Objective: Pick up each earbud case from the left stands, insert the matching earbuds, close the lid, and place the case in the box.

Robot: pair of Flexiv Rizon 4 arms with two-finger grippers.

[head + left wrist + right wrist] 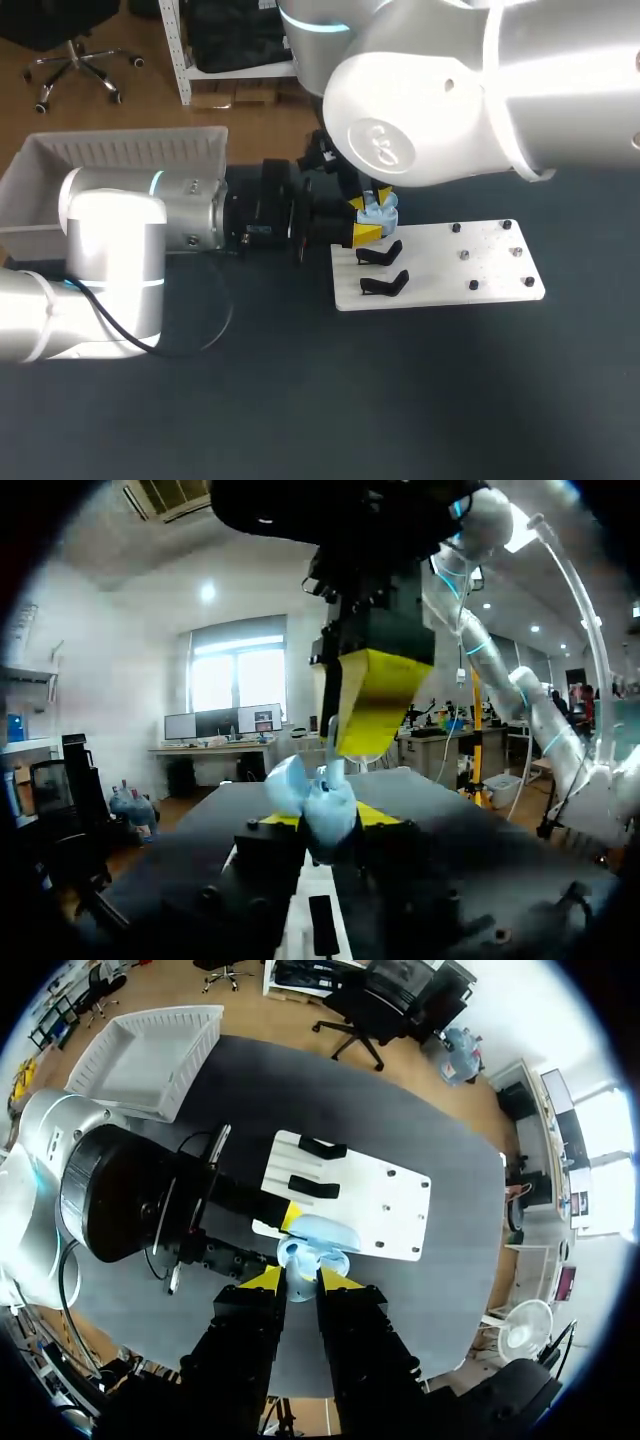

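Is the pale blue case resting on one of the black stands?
No. The pale blue case is held at the white board's edge, apart from both black stands, which are bare.

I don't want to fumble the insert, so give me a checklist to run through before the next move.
1. Hold: left pincer shut on earbud case: ok.
2. Access: lid open: ok.
3. Alignment: right pincer over the case: ok.
4. Load in right pincer: ok.
5. Drop spot: box on the table: ok.
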